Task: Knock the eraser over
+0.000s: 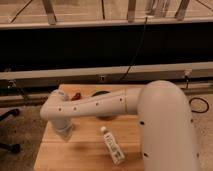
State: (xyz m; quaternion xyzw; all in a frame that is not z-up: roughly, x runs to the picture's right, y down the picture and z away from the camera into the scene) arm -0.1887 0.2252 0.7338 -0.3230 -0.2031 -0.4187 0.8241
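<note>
- your gripper (64,131) hangs low over the near-left part of the wooden surface (90,150); you cannot tell how it is set.
- the eraser isn't clearly visible; a dark shape (102,94) shows behind the arm (95,107), a round plate.
- confirm the target first, then sweep sideways, avoiding the white tube (112,146) and red-brown thing (75,95).

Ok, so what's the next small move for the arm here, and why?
Probably lift the end effector a little and swing it right, toward the dark shape that peeks out behind the forearm. That shape is a round plate, though the arm hides most of it. The end effector hangs low over the left side of the table, well away from the shape.
</note>
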